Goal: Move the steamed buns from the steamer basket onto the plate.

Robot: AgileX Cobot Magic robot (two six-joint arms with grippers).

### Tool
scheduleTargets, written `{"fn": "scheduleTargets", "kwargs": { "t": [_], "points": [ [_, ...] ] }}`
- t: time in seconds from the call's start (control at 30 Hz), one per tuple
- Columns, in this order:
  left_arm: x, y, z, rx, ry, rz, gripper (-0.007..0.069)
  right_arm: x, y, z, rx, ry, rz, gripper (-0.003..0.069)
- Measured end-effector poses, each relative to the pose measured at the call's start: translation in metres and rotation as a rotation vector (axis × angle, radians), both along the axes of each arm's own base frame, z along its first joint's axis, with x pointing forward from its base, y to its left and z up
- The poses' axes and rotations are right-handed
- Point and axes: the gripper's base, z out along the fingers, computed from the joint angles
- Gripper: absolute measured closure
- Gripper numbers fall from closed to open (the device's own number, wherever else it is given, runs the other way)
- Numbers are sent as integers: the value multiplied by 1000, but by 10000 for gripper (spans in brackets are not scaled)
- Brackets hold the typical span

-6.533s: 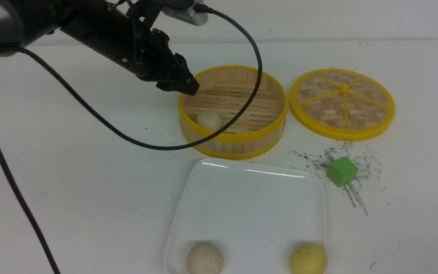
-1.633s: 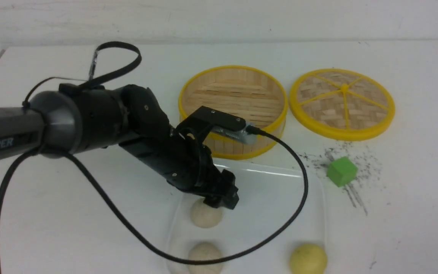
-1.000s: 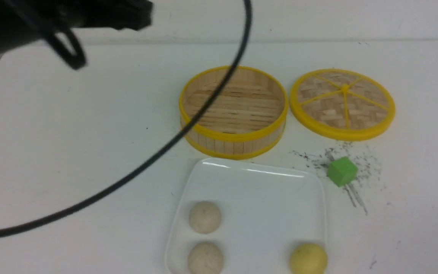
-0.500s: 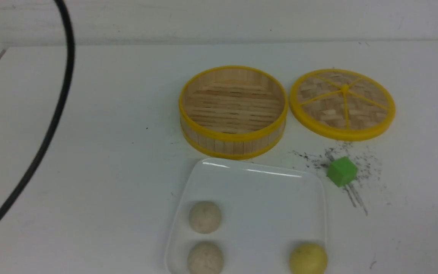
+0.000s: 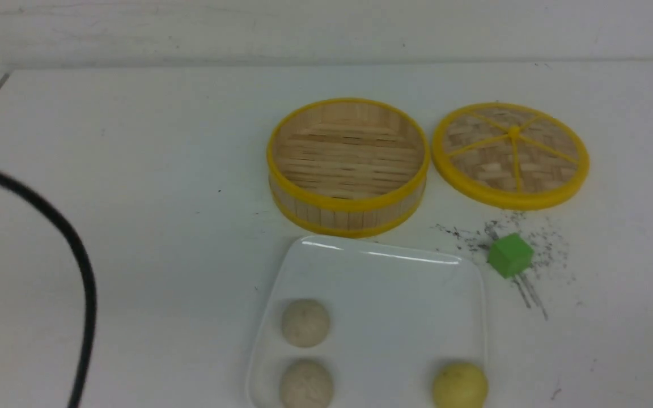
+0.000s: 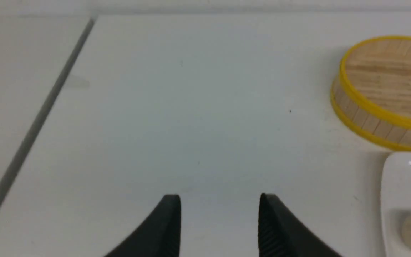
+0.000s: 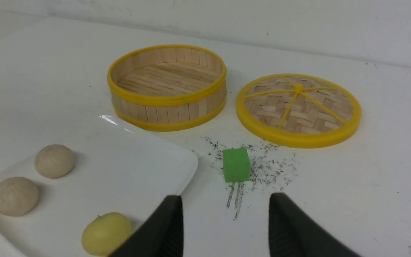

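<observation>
White table (image 5: pixel 151 141) meets a pale, perhaps scuffed wall (image 5: pixel 326 25) behind.

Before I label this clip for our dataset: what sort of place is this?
Likely a robot test bench, not a kitchen: white table with scuff marks, a green cube, a steamer basket and plate set out as props.
</observation>
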Motion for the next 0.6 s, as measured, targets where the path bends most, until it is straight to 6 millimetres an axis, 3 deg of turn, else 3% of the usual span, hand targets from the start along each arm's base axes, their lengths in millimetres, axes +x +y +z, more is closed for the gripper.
{"fn": "scheduleTargets", "kwargs": {
  "t": [0.03, 0.13, 0.4, 0.6],
  "points": [
    [-4, -1, -15, -20, -11, -11, 302, 0, 0, 0, 0, -1, 0, 315],
    [-18, -4, -36, -39, -97, -42, 304, 0, 0, 0, 1, -2, 0, 315],
    [-57, -6, -58, -17, -274, -102, 305, 0, 0, 0, 0, -3, 0, 315],
    [-59, -7, -73, -16, -239, -112, 306, 0, 0, 0, -3, 4, 0, 315]
  ]
}}
